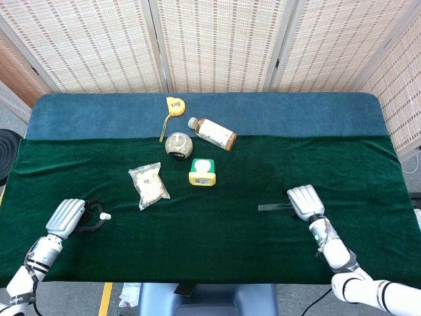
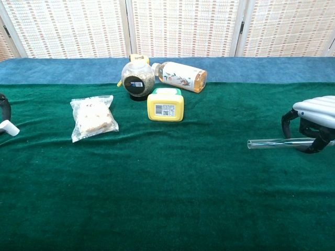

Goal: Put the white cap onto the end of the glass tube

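Green cloth covers the tabletop [image 1: 230, 243], and both hands work at its near edge, well apart. At near left, the left hand [image 1: 66, 218] has its fingers curled around the white cap [image 1: 105, 214], whose tip pokes out toward the middle. At near right, the right hand [image 2: 314, 119] arches over the glass tube [image 2: 272, 143], which lies flat with its open end pointing left; its dark fingers hook down on either side of the tube, but whether they are pinching it I cannot tell. To do this step well, get a firm grip before lifting, keep the tube level, then bring the cap in along its axis. Farther back sit a plastic bag [image 1: 149, 185], yellow box [image 1: 202, 172], round jar [image 1: 178, 145], bottle [image 1: 212, 133] and tape measure [image 1: 173, 105].
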`<state>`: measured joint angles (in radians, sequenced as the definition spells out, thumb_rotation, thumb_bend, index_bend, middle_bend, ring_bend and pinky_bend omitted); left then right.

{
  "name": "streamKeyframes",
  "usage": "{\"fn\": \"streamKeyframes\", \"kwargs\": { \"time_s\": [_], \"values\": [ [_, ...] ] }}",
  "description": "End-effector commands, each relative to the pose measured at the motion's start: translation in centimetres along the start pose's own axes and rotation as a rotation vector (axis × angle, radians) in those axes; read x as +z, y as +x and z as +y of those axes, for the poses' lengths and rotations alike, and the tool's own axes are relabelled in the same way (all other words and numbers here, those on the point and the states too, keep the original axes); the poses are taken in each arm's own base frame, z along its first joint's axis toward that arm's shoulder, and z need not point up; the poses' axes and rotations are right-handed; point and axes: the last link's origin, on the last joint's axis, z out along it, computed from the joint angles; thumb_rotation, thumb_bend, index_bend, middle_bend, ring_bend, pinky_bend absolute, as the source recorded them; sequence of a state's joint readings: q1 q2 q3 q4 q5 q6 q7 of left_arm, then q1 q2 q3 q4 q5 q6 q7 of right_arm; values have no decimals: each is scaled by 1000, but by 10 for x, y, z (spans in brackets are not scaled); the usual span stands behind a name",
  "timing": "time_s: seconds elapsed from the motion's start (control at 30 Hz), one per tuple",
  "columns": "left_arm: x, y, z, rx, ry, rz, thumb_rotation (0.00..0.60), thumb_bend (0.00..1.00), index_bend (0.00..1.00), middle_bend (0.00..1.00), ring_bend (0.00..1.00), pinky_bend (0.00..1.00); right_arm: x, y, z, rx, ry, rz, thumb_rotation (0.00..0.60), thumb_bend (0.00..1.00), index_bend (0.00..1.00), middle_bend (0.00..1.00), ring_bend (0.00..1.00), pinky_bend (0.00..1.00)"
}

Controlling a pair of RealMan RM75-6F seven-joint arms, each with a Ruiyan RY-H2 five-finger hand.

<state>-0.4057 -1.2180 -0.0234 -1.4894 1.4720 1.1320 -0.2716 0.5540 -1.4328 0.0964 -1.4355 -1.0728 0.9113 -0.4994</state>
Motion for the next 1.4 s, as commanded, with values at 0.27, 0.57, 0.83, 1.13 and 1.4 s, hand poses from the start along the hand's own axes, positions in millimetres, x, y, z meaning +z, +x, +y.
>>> {"fn": "streamKeyframes", "kwargs": {
  "time_s": [0.27, 0.57, 0.83, 1.13, 1.4],
  "values": [
    [0, 0, -1, -2, 5, -1, 600, 483, 624, 1000, 941, 896, 3, 0, -2, -10, -1, -8, 600, 370, 515, 946, 1000, 981],
    [0, 4, -2, -9, 3, 12, 600, 483, 625, 1000, 941, 896, 2, 7, -5, -4, 9, 4, 600, 447, 606, 946, 1000, 981],
    [5, 21, 4, -62, -17, 67, 600, 483, 625, 1000, 941, 896, -11, 30, -16, 84, 67, 62, 600, 581, 705, 957, 1000, 997],
    [15, 35, 31, -180, -105, 108, 600, 486, 626, 1000, 941, 896, -20, 45, -57, 336, 212, 49, 600, 602, 734, 965, 1000, 1000],
    [20, 45, 67, -221, -215, 155, 600, 491, 625, 1000, 941, 896, -12, 55, -104, 581, 328, 4, 600, 627, 740, 965, 1000, 1000]
  ]
}}
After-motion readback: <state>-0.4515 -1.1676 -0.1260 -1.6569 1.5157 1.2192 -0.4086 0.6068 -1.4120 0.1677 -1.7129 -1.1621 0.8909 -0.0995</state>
